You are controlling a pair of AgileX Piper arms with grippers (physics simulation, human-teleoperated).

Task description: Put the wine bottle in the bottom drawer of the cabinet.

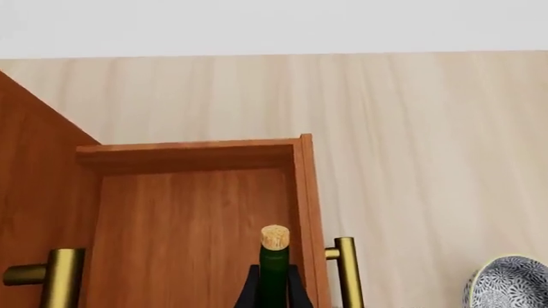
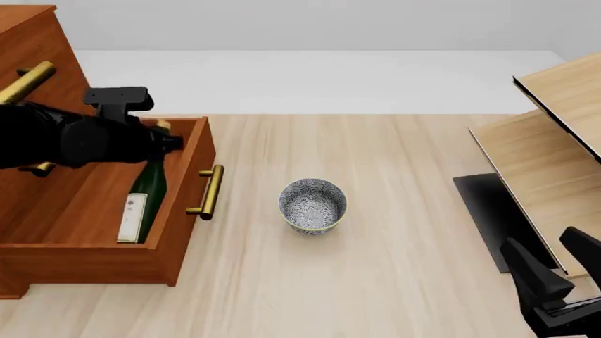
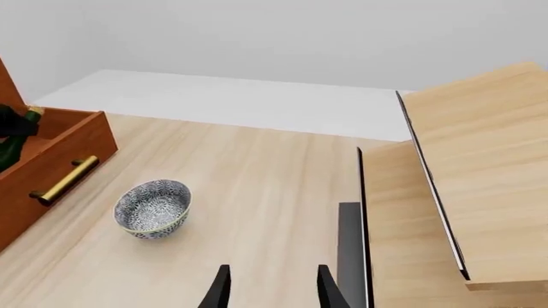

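Left gripper [image 1: 274, 292] fingers clamping wine bottle [image 2: 143, 199] neck inside bottom drawer [image 2: 184, 184], tips in view | right gripper [image 3: 269, 289] idling agape, I'm watching | bowl [image 2: 313, 204] at drawer's 3 o'clock

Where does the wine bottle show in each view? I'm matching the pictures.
Left wrist view: wine bottle, neck and cork between the left gripper's fingers.
Front view: wine bottle lying inside the bottom drawer.
Right wrist view: wine bottle at the edge.
Shared landmark: patterned bowl.
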